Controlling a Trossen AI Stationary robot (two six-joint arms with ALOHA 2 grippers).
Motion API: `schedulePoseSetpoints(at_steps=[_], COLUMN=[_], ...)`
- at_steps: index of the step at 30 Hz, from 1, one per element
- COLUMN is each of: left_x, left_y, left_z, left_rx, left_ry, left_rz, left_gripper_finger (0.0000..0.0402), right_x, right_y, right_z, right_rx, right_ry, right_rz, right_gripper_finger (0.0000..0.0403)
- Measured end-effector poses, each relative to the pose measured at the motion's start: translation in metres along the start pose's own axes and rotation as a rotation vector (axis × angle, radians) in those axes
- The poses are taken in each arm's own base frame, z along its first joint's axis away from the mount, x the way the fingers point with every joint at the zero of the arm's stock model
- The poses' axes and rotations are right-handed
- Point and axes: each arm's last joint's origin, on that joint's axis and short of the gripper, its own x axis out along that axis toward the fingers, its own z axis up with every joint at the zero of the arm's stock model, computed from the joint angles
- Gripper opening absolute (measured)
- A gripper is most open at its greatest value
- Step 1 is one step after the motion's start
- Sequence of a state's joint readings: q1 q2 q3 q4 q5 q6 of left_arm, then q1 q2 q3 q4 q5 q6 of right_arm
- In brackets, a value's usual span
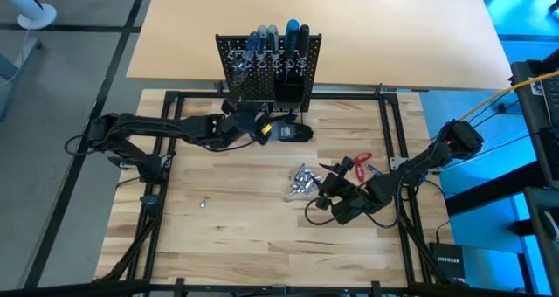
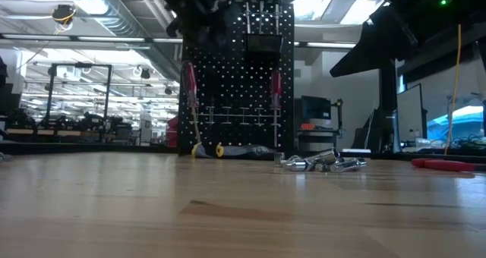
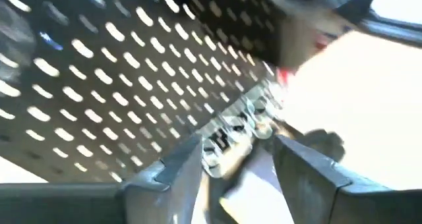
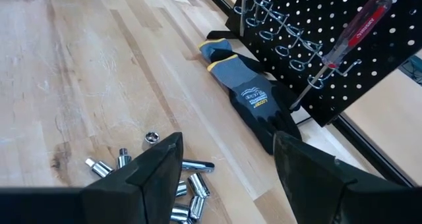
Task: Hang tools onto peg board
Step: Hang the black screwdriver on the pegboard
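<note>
Left gripper (image 1: 234,122) parted and empty, hard against peg board (image 1: 269,68) at 12 o'clock. Could easily miss the ring and drop it. Right gripper (image 1: 330,188) wide, empty, above silver pieces (image 1: 301,181).

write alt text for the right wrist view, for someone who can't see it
The right pincer, open, hovers over a pile of silver metal pieces on the wooden table. Beyond lie grey gloves at the foot of the black peg board, where a red-handled screwdriver hangs.
</note>
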State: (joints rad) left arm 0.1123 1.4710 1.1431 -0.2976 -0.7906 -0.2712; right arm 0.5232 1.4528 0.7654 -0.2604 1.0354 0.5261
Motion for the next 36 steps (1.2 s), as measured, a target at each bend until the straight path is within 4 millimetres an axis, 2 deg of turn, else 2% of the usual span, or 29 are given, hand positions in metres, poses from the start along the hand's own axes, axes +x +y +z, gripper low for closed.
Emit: schedulePoseSetpoints(at_steps=[4, 8, 14, 26, 31, 36], left_x=[-0.001, 0.008, 0.02, 0.038, 0.038, 0.03], left_y=[-0.002, 0.003, 0.01, 0.029, 0.028, 0.017], left_z=[-0.014, -0.033, -0.033, -0.023, -0.022, -0.023], left_rx=[-0.004, -0.01, -0.069, -0.118, -0.111, -0.074], left_ry=[0.114, 0.199, 0.151, 0.1, 0.093, 0.085], left_rz=[-0.062, -0.043, -0.022, 0.032, 0.029, -0.012], left_gripper_finger=[0.0126, 0.0073, 0.003, 0.003, 0.003, 0.003], right_x=[0.0, 0.0, 0.0, 0.0, 0.0, 0.0], right_y=[0.0, 0.0, 0.001, 0.001, 0.001, 0.001], right_z=[0.0, 0.0, 0.0, 0.0, 0.0, 0.0], right_rx=[0.002, 0.005, 0.007, -0.001, 0.0, -0.001], right_ry=[-0.001, -0.002, 0.0, 0.0, 0.0, 0.0], right_rz=[0.001, 0.002, 0.008, 0.009, 0.008, 0.009], right_gripper_finger=[0.0234, 0.0234, 0.0234, 0.0234, 0.0234, 0.0234])
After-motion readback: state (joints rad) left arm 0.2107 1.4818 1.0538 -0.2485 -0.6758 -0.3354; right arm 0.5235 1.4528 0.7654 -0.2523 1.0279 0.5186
